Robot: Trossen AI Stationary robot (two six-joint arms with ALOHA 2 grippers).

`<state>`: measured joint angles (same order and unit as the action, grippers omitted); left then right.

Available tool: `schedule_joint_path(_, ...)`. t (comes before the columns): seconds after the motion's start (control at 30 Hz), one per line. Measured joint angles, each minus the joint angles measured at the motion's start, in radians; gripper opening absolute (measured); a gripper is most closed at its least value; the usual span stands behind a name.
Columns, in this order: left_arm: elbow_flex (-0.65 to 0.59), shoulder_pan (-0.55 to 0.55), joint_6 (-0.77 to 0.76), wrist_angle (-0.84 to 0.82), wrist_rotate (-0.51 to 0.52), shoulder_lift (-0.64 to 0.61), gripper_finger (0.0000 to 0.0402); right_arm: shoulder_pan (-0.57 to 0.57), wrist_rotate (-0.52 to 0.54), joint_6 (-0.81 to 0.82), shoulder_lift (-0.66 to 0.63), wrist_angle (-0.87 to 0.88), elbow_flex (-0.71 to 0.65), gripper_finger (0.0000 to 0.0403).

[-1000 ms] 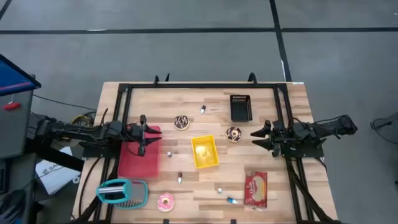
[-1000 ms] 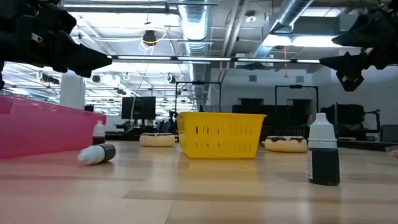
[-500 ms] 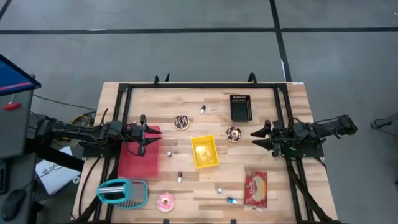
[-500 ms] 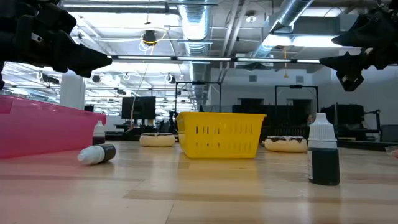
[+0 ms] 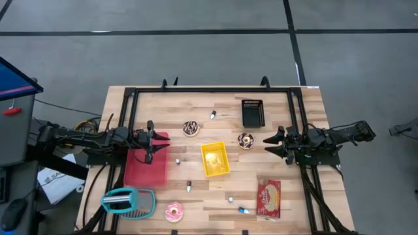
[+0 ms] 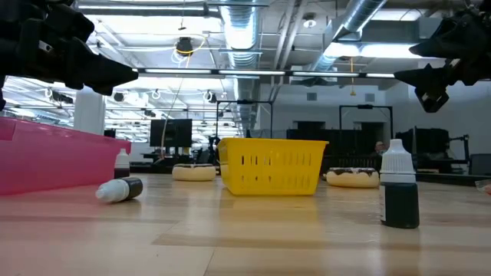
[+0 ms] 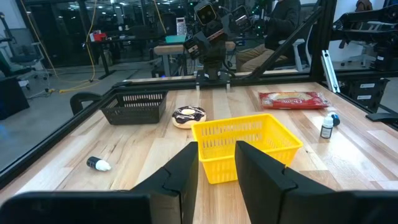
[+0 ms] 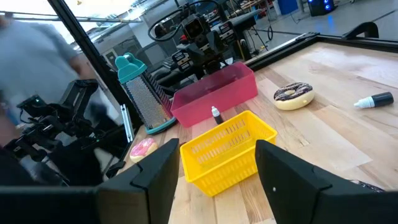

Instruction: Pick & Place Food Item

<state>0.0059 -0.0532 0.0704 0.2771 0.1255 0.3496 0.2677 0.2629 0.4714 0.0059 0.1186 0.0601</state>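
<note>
Two chocolate donuts lie on the wooden table, one (image 5: 191, 128) left of centre toward the far side, the other (image 5: 245, 140) just right of the yellow basket (image 5: 215, 159). A pink donut (image 5: 174, 211) lies at the near edge, and a red snack packet (image 5: 268, 198) lies near right. My left gripper (image 5: 149, 140) hovers level above the far end of the pink tray (image 5: 145, 166), open and with nothing in it (image 7: 217, 149). My right gripper (image 5: 271, 145) hovers level to the right of the second donut, also open with nothing in it (image 8: 217, 146).
A black mesh basket (image 5: 252, 112) stands far right. A teal grater (image 5: 128, 202) lies near left. Several small dropper bottles are scattered about, two upright (image 6: 399, 188) and three lying (image 6: 119, 189). A black frame rail (image 5: 212, 90) borders the table. A blurred person (image 8: 31, 62) is beyond the table.
</note>
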Motion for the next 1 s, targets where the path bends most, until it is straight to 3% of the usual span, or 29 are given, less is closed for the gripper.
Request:
schedule_joint_path(0.73, 0.000, 0.000, -0.017, 0.058, -0.006, 0.000, 0.0102, 0.000, 0.000, 0.000, 0.000, 0.000, 0.000, 0.0203)
schedule_joint_path(0.83, 0.000, 0.000, -0.189, 0.145, -0.017, 0.000, 0.0102, 0.000, 0.000, 0.000, 0.000, 0.000, 0.000, 0.0203)
schedule_joint_path(1.0, 0.000, 0.000, -0.687, 0.336, 0.040, 0.000, 0.0102, 0.000, 0.000, 0.000, 0.000, 0.000, 0.000, 0.0203)
